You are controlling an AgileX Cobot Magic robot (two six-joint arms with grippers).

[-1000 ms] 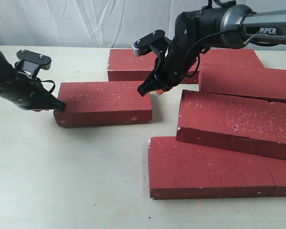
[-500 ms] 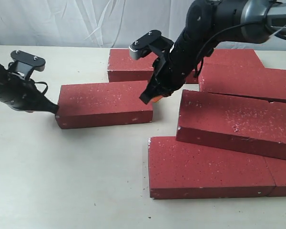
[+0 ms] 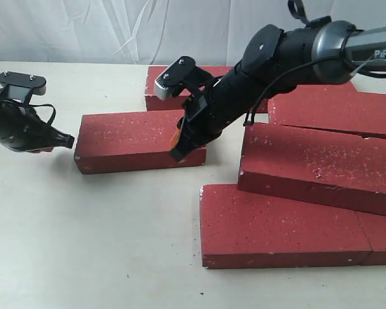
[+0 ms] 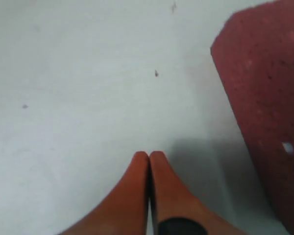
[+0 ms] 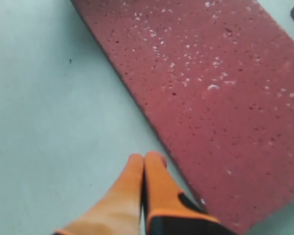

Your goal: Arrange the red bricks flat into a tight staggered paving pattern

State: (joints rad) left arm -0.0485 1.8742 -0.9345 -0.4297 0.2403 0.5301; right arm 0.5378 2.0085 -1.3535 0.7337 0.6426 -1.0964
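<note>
Right jaws: mine, shut, tips pressed together, well above tabletop (image 3: 83, 244) just beside near long edge of loose brick (image 3: 138, 138), toward its right end; contact unclear. Closed tips judged a pusher, not a grasper.
Left jaws: mine, shut, just off brick's left end, not touching; likely a stop or counter-push.
Loose brick: flat, apart from the rest.
Tilted brick (image 3: 315, 164): leans on front brick (image 3: 276, 228), not yet flat, so pattern unfinished.
</note>
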